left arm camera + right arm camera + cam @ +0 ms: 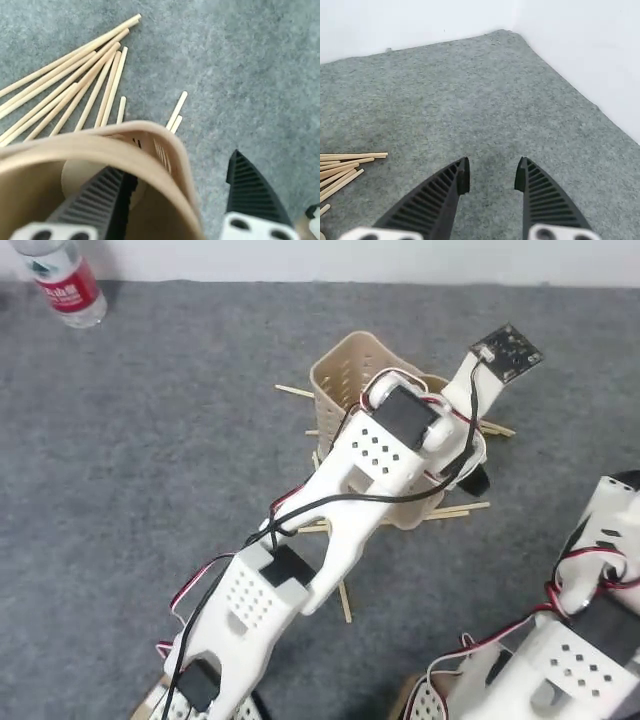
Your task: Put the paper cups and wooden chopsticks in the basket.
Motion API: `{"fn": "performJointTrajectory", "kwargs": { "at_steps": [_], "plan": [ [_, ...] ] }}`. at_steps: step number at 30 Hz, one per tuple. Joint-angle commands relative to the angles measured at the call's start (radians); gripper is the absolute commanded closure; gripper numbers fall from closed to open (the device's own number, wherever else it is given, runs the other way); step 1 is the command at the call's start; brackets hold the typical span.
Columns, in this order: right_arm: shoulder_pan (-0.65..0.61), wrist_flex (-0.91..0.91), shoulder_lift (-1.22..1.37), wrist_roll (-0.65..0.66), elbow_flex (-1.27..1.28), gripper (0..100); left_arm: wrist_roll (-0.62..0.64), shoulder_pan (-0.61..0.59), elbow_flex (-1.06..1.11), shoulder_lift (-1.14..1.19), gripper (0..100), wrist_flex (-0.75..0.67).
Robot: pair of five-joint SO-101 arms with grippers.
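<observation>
Many wooden chopsticks (85, 75) lie on the desk (240, 60) beside the basket (100, 142), not yet in; left tool (181, 165) gapes wide astride its wall, right tool (492, 167) half open, empty.

Bench (150, 440) — grey felt-like covering, white wall along the far edge. On it: one beige perforated basket (345, 375), mid-bench; wooden chopsticks (460, 509) strewn loose around the basket's foot; one clear bottle (65, 280), red label — far left corner.

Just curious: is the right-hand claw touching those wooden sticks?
Apart. The right wrist view shows bare carpet between the right gripper and the chopsticks.
</observation>
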Motion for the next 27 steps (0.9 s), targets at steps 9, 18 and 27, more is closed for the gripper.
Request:
{"fn": "performJointTrajectory", "kwargs": {
  "at_steps": [9, 18, 27],
  "plan": [
    [0.004, -0.012, -0.012, -0.011, -0.003, 83.3, -0.021, -0.023, 0.061, 0.129, 73, 0.048],
    [0.004, -0.012, -0.007, -0.011, -0.002, 83.3, -0.023, -0.11, -0.467, -0.052, 73, 0.048],
    [0.001, -0.012, -0.005, -0.011, -0.002, 83.3, -0.028, -0.072, -0.518, -0.313, 73, 0.041]
  ]
}}
